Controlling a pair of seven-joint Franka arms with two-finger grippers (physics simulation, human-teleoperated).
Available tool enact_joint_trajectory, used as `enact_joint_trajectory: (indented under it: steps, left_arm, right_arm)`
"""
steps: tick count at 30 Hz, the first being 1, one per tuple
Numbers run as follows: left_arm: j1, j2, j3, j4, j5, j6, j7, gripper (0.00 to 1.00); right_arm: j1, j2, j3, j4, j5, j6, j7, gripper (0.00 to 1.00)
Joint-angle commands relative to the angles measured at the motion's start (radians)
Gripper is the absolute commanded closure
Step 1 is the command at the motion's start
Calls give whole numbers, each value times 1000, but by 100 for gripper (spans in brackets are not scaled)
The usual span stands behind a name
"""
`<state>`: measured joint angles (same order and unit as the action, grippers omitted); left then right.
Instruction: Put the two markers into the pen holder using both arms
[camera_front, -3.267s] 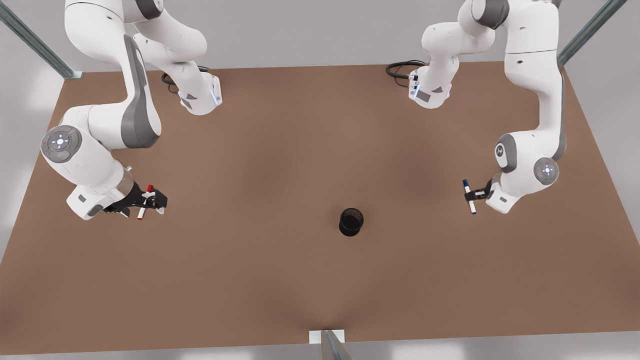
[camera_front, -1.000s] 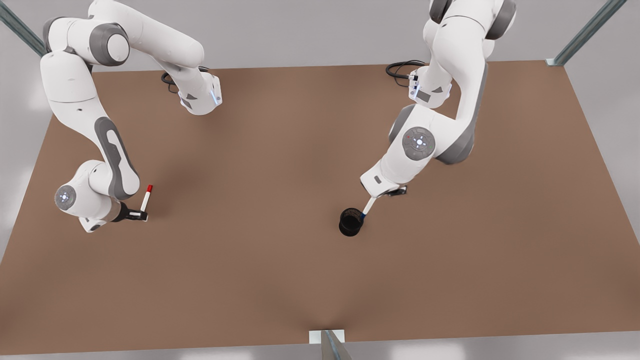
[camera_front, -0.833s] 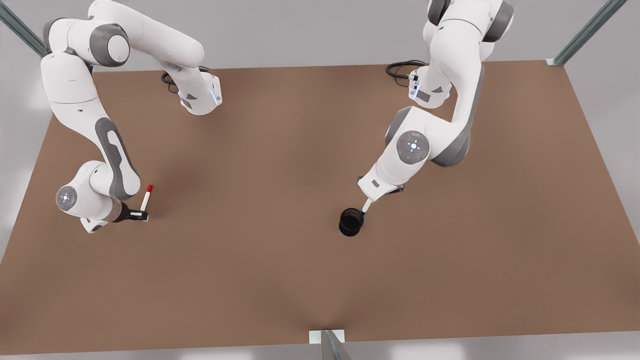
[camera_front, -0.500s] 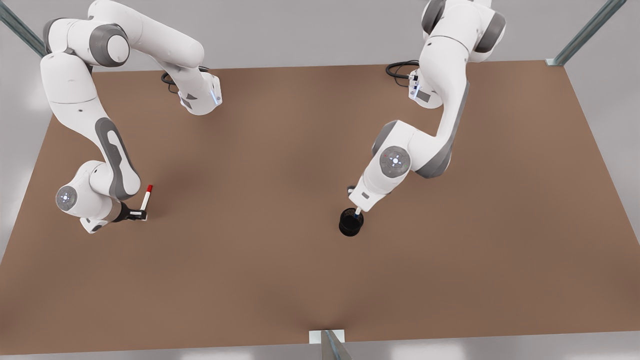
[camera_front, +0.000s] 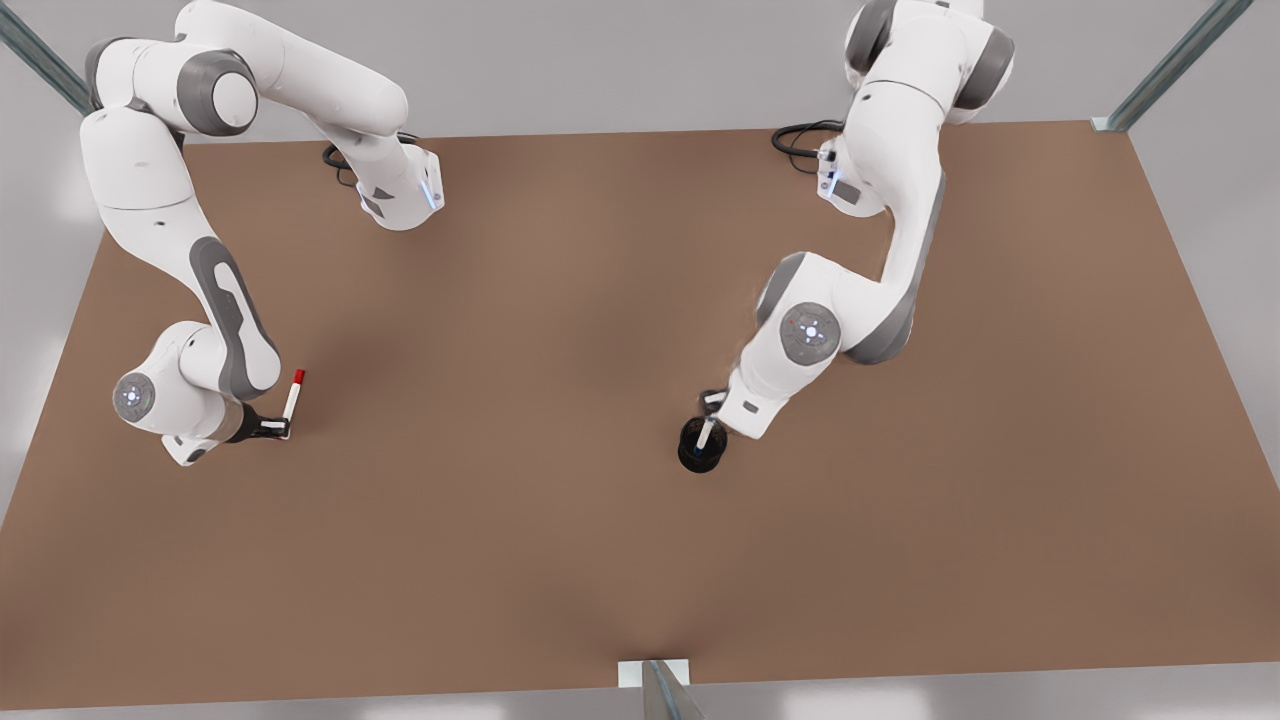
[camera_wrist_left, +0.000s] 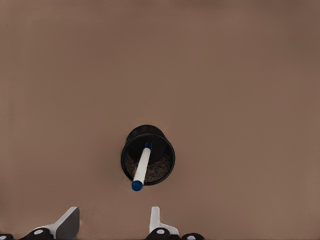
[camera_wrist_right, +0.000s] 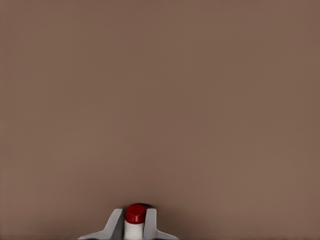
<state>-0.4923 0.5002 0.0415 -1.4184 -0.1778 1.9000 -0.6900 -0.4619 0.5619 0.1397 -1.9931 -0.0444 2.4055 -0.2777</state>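
Two white jointed arms, with rounded glossy link shells and dark grey panels along the forearms and at the joints. Each wrist housing bore a grey disc with a small glowing white centre (ringed by faint marks). Black cables coiled at both bases, where grey triangular markings and a thin blue light strip showed. The left gripper (camera_wrist_left: 114, 225) ended in pale grey, wedge-shaped fingers on black mounts; the right gripper (camera_wrist_right: 134, 222) had matching pale fingers.

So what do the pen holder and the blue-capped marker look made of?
Pen holder: matte black, probably plastic or mesh metal; its dark wall gives no gloss. Blue-capped marker: smooth white barrel and solid blue cap, likely plastic.
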Motion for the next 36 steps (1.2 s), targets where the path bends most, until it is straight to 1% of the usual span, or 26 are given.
enact_joint_trajectory:
  steps: [1, 2, 4, 5, 6, 8, 9, 10, 13, 16, 19, 22, 25, 28, 31, 35, 36]
  left_arm:
    - [116, -41, 1, 9, 24, -194, 277, 0]
    - [161, -58, 0, 23, 90, -242, 359, 0]
    - [288, -152, 0, 42, 130, -332, 564, 0]
    - [317, -196, 1, 42, 132, -338, 584, 0]
    - [316, -244, 15, 42, 175, -383, 586, 0]
    - [324, -301, 21, 42, 176, -411, 589, 0]
    - [353, -342, 8, 33, 176, -411, 619, 0]
    - [417, -362, -52, 21, 176, -414, 672, 0]
    - [426, -330, -54, 27, 173, -411, 673, 0]
    - [409, -330, -57, 35, 179, -432, 675, 0]
    - [416, -328, -54, 52, 181, -464, 719, 0]
    - [411, -319, -57, 52, 181, -461, 724, 0]
    - [411, -318, -57, 52, 179, -461, 725, 0]
    - [411, -318, -57, 52, 176, -463, 724, 0]
    - [417, -310, -54, 52, 181, -461, 767, 0]
    - [417, -296, -54, 52, 181, -455, 774, 0]
    - [419, -292, -54, 52, 181, -453, 776, 0]
  right_arm:
    - [0, 0, 0, 0, 0, -2, -17, 71]
    - [0, 0, 0, 0, 0, -2, -17, 76]
    - [-1, 0, 0, 0, 0, -2, -17, 77]
    - [-1, 0, 0, 0, 0, -2, -17, 77]
    - [-1, 0, 0, 0, 0, -2, -17, 77]
    - [-1, 3, 0, 0, 0, -2, -17, 77]
    - [0, 3, 1, 0, 0, -3, -17, 79]
    - [0, 3, 1, 0, 0, -3, -18, 79]
    - [2, 1, 1, 8, 0, -26, -15, 79]
    - [-1, -45, 37, 27, 0, -37, -17, 79]
    - [-4, -94, 116, 94, 3, -134, 6, 79]
    - [3, -178, 241, 122, 1, -169, 144, 79]
    - [5, -192, 325, 217, -2, -322, 247, 79]
    - [3, -211, 374, 218, -42, -327, 279, 79]
    - [17, -208, 469, 255, -43, -315, 341, 79]
    - [130, -197, 479, 292, -40, -197, 348, 79]
    - [184, -195, 479, 316, -42, -197, 425, 79]
